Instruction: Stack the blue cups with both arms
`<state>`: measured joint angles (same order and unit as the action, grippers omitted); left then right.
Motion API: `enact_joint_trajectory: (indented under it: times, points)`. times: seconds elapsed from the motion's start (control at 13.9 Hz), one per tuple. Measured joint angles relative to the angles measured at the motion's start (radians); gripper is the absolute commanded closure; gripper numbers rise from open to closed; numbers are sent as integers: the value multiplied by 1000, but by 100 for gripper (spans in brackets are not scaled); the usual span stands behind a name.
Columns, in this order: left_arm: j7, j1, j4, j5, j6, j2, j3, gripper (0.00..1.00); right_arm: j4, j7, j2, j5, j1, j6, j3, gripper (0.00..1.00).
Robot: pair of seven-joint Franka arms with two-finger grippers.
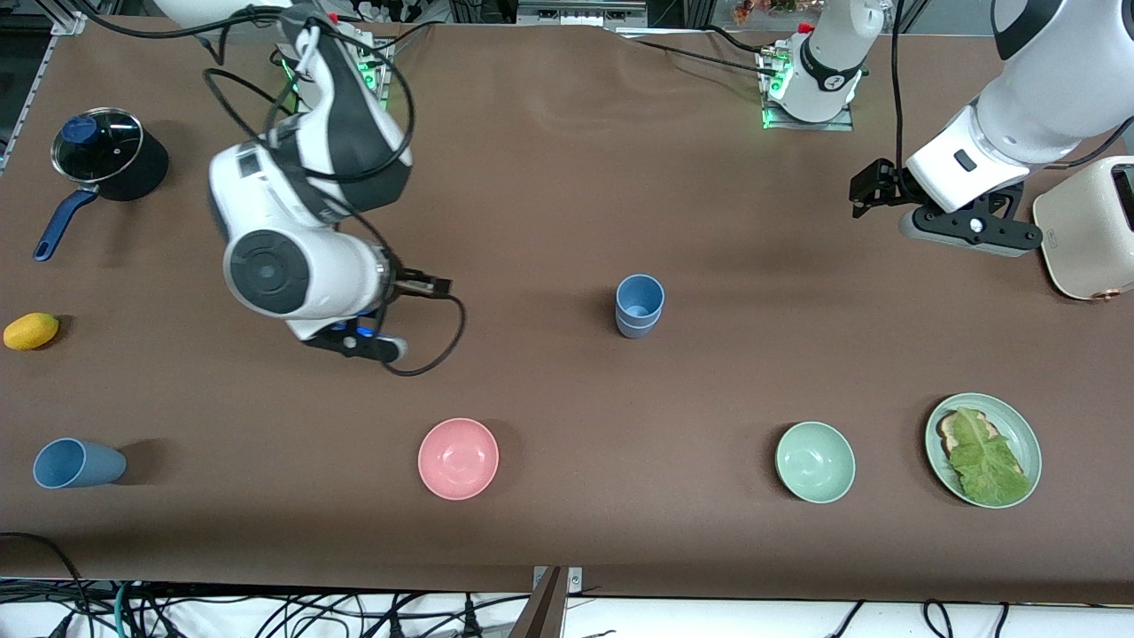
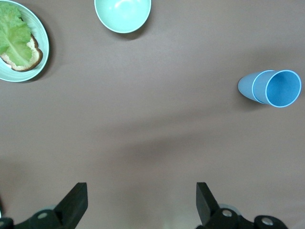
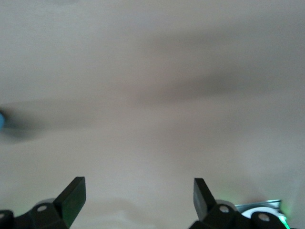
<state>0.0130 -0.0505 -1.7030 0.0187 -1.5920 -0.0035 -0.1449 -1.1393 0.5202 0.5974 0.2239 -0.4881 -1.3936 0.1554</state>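
Observation:
Two blue cups [image 1: 639,306] stand nested upright mid-table; they also show in the left wrist view [image 2: 271,88]. A third blue cup [image 1: 78,463] lies on its side near the front edge at the right arm's end. My right gripper [image 1: 359,344] hangs open and empty over bare table between that end and the stack; its fingers [image 3: 72,194] frame only tablecloth around their midpoint [image 3: 138,187]. My left gripper [image 1: 970,232] is open and empty over the table at the left arm's end, apart from the stack; it shows in the left wrist view [image 2: 142,192].
A pink bowl [image 1: 458,458], a mint bowl [image 1: 815,462] and a green plate [image 1: 1026,432] with toast and lettuce sit near the front edge. A lidded pot [image 1: 106,158] and a yellow fruit [image 1: 31,330] are at the right arm's end. A cream toaster [image 1: 1085,226] is at the left arm's end.

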Motion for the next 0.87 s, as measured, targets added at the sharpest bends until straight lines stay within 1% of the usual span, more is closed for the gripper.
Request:
enact_joint_trajectory:
  times: [0.07,0.22,0.5,0.72,0.87]
  points:
    - [0,-1,1,0,0,0,0,0,-2,-50,-8,0,3,15,28,0]
    - [0,-1,2,0,0,0,0,0,-39,-132,-45,-16,31,14,53,0]
    - [0,-2,4,0,0,1,0,0,-230,-301,-192,-95,134,-66,52,0]
    - [0,-2,5,0,0,2,0,0,-328,-436,-301,-123,212,-95,47,0]
    - [0,-1,5,0,0,3,1,0,-388,-490,-376,-147,247,-131,36,0]
